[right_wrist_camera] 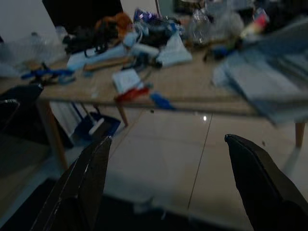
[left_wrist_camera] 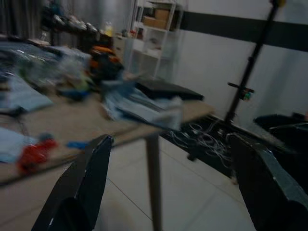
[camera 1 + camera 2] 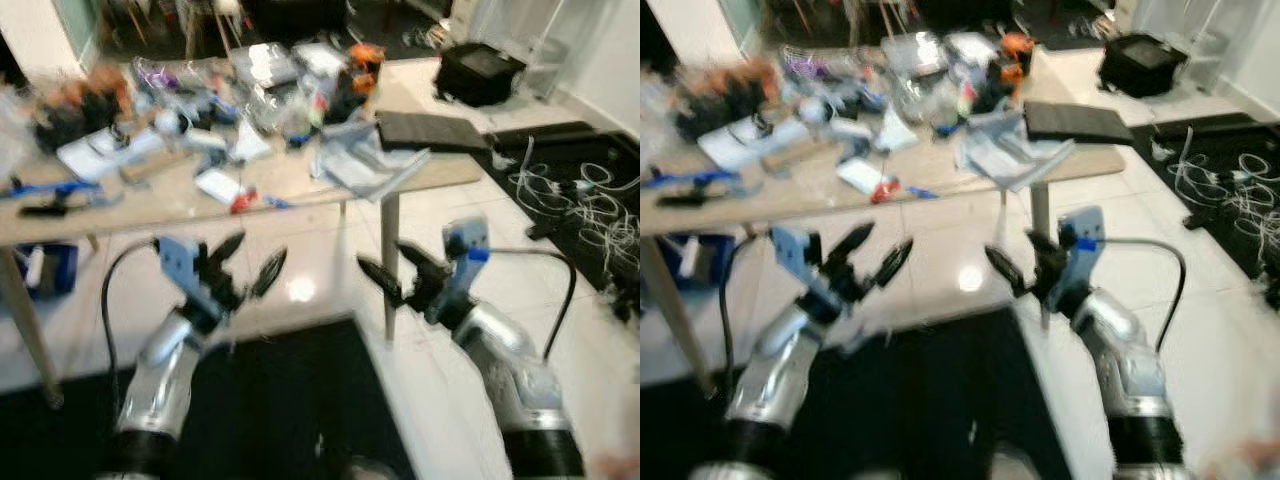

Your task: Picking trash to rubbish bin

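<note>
While both arms hang short of the worktop [image 3: 150,205], nothing is held: left pincer [image 3: 243,268] has its black fingers spread apart and empty, right pincer [image 3: 393,270] likewise apart and empty, both over pale floor tiles [image 3: 310,250] on the near side of the worktop.

Risks, as judged: views are blurred, so picking trash out of tools is uncertain. The clutter is dense; a reach could drag neighbours off the near edge. The red scrap [image 3: 242,201] and white packet [image 3: 217,184] lie near that edge and look like the easiest trash. The grey plastic sheets [image 3: 365,160] overhang the worktop's right end and could slide off if nudged. I cannot make out a rubbish bin.

Surface and room, left to right from the worktop: blue dustpan and broom under its left end, black laptop [image 3: 430,130] at its right end, black bag [image 3: 478,72] beyond, then white cables [image 3: 570,195] tangled on a dark mat, a snag hazard for walking.
</note>
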Available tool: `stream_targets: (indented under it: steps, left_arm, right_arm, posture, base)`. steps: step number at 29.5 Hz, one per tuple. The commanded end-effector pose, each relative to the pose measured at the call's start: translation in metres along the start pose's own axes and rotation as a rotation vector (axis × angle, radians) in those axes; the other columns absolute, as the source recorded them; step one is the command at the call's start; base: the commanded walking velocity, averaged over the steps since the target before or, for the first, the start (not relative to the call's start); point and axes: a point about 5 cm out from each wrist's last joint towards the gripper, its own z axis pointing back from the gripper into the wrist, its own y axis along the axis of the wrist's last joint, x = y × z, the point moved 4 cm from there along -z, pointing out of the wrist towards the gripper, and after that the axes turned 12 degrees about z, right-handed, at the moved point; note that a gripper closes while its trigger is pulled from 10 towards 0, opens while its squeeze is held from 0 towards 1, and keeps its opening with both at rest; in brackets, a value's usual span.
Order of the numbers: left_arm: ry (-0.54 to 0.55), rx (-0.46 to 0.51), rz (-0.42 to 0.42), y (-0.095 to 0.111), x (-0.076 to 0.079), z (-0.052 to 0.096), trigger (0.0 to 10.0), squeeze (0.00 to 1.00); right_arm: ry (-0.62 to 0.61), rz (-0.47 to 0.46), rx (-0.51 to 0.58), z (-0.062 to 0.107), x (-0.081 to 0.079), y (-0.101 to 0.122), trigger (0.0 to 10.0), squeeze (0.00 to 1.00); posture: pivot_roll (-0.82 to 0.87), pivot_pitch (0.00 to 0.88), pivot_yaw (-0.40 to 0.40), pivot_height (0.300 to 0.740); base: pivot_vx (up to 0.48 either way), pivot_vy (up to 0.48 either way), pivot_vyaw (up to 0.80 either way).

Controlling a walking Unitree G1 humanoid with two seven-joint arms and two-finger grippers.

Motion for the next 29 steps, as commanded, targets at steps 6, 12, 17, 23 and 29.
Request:
stream_targets:
  steps: [6,12,17,23,29]
  left_arm:
    - [0.008,-0.010,-0.005,-0.001,-0.003,0.003,10.0,0.00]
    - [0.001,-0.011,-0.005,-0.002,-0.002,0.003,10.0,0.00]
    - [-0.003,-0.010,-0.004,-0.001,-0.002,0.003,10.0,0.00]
    - [-0.007,-0.001,0.006,0.000,-0.001,0.003,10.0,0.00]
    - [-0.012,0.007,0.007,0.001,0.000,0.003,10.0,0.00]
  right_arm:
    - [-0.006,-0.018,-0.002,0.000,-0.002,-0.003,10.0,0.00]
    - [-0.028,-0.012,-0.009,0.000,0.002,-0.004,10.0,0.00]
    - [-0.061,-0.004,-0.017,0.000,0.008,-0.005,10.0,0.00]
    - [-0.167,0.014,-0.034,0.002,0.027,-0.007,10.0,0.00]
    - [-0.302,0.019,-0.040,0.007,0.051,-0.006,10.0,0.00]
  posture:
    - [0.02,0.000,-0.006,0.740]
    - [0.02,0.000,-0.006,0.740]
    - [0.02,0.000,-0.006,0.740]
    - [0.02,0.000,-0.007,0.740]
    - [0.01,0.000,-0.007,0.740]
  base:
    - [0.480,0.000,0.00]
    - [0.480,0.000,0.00]
    - [0.480,0.000,0.00]
    - [0.308,0.000,0.00]
    - [0.000,0.000,0.00]
